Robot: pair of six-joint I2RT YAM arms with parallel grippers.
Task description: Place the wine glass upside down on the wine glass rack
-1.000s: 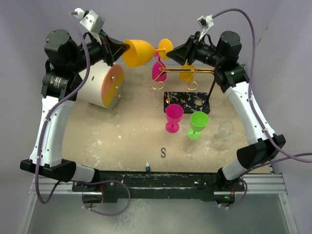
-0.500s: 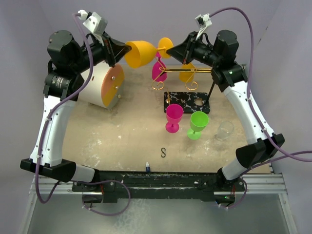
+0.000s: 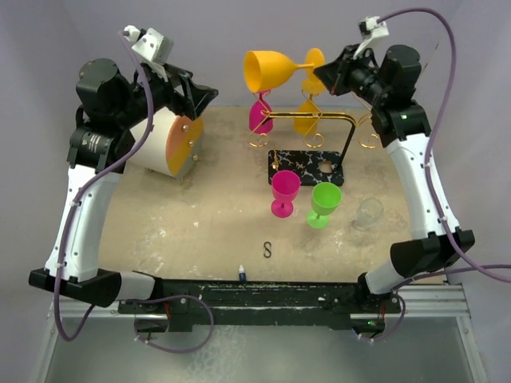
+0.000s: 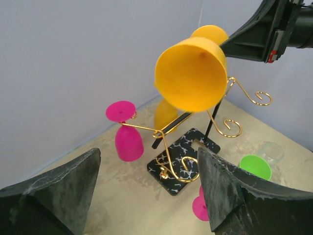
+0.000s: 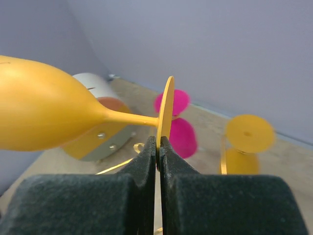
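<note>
A yellow wine glass [image 3: 267, 70] lies sideways in the air above the wine glass rack [image 3: 307, 163], its bowl mouth facing left. My right gripper [image 3: 321, 72] is shut on the rim of the glass's foot, seen edge-on between the pads in the right wrist view [image 5: 158, 142]. My left gripper [image 3: 205, 94] stands open and empty, left of the bowl and apart from it; in its own view [image 4: 149, 161] the glass [image 4: 191, 74] hangs ahead. The rack's gold wire [image 4: 168, 147] carries a pink glass [image 3: 260, 116] and a yellow glass [image 3: 307, 120], both upside down.
A pink glass [image 3: 285, 191], a green glass [image 3: 325, 201] and a clear glass [image 3: 369, 212] stand upright in front of the rack. A white cylinder with an orange face [image 3: 166, 140] lies at the left. A small S hook [image 3: 267, 250] rests near the front.
My left gripper opened and let go of the yellow bowl. The right gripper, shut on the foot, carried the glass to the right.
</note>
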